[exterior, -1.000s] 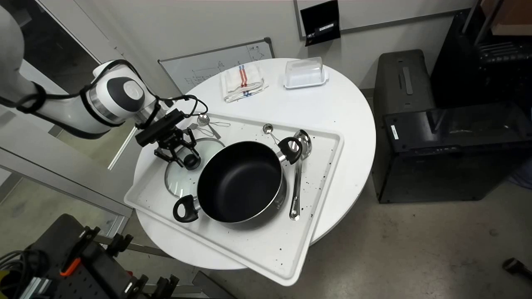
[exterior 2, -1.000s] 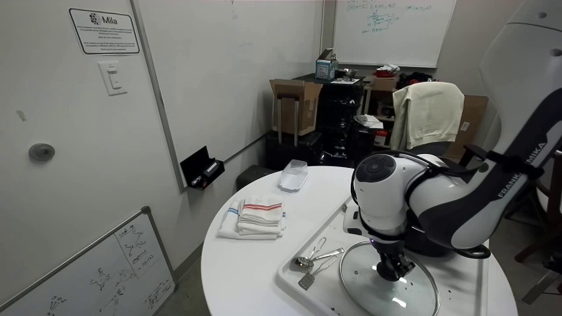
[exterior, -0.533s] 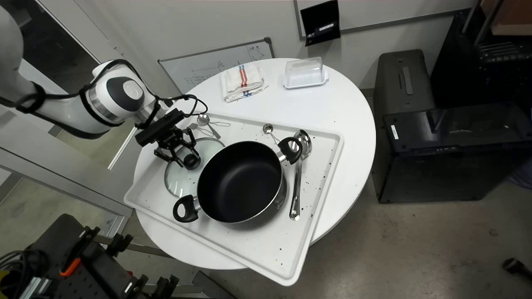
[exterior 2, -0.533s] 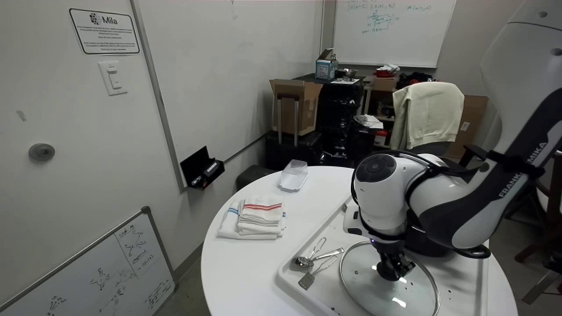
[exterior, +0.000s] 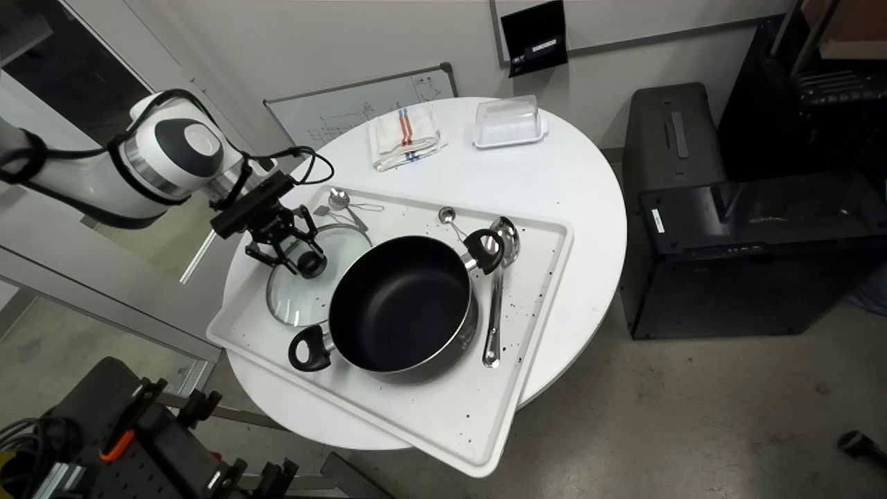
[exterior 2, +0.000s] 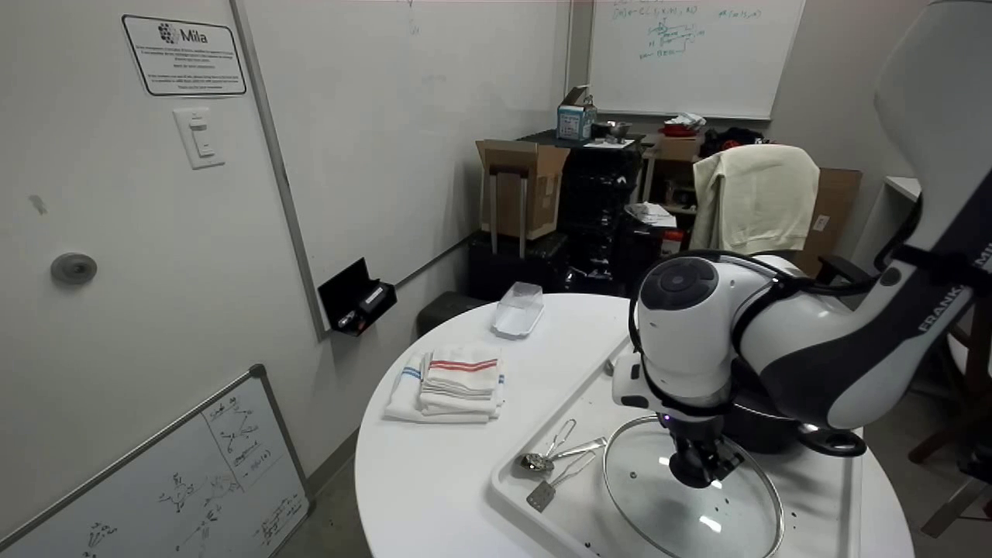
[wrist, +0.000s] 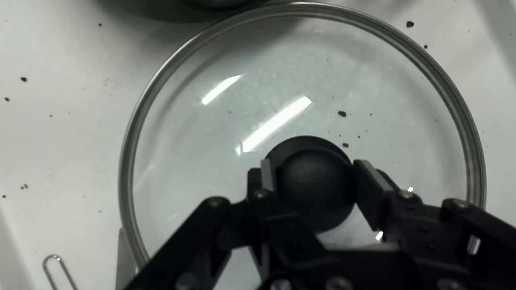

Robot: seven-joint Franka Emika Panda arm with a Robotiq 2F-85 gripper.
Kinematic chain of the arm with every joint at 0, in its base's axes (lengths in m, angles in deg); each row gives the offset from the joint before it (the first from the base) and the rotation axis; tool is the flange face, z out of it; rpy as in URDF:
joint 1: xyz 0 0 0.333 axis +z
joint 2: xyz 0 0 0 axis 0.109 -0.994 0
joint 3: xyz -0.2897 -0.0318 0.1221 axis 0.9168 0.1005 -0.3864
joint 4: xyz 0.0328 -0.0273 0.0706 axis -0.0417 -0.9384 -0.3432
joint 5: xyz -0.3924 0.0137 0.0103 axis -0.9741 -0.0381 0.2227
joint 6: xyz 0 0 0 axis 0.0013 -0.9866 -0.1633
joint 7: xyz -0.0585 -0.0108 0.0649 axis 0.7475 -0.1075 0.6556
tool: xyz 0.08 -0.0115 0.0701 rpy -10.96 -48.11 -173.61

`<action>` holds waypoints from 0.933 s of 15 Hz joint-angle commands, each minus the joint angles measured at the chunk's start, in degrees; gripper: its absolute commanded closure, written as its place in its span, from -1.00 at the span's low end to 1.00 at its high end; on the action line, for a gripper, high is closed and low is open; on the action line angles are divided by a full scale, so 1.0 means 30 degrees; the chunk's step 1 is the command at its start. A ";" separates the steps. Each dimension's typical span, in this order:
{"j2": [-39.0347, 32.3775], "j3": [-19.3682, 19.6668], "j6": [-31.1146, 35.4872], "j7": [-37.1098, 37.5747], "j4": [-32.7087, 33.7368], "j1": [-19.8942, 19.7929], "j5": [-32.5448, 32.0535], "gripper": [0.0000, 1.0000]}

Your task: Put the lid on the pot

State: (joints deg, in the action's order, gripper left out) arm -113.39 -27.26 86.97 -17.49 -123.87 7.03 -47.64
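The round clear glass lid [exterior: 338, 251] with its metal rim is in both exterior views [exterior 2: 647, 480] and fills much of the wrist view [wrist: 193, 137]. My gripper [exterior: 308, 262] is shut on the lid's round black knob [wrist: 314, 181], one finger on each side. In an exterior view the gripper [exterior 2: 707, 463] holds the lid low over the tray, seemingly just off it. The wide black pot [exterior: 402, 305] stands uncovered beside the lid, its dark interior showing. In an exterior view the arm partly hides the pot [exterior 2: 763, 428]. Only the pot's edge [wrist: 169, 9] shows in the wrist view.
The white tray [exterior: 443, 433] lies on a round white table [exterior: 554, 187]. A large metal spoon [exterior: 494, 312] lies beyond the pot, near a small spoon [exterior: 447, 215]. Several small utensils [exterior: 339, 201] lie near the lid. Folded towels [exterior: 405, 138] and a butter dish [exterior: 509, 123] stand at the back.
Between half a second ago and now, my gripper has risen slightly and shifted a little away from the pot. The lid has moved with it. The pot has not moved.
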 commanded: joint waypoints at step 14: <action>0.7260 -0.1049 -0.0839 -0.0512 -0.5295 -0.0760 0.0563 0.50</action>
State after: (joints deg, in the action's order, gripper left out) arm -96.45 -29.95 86.24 -17.49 -136.59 6.37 -47.43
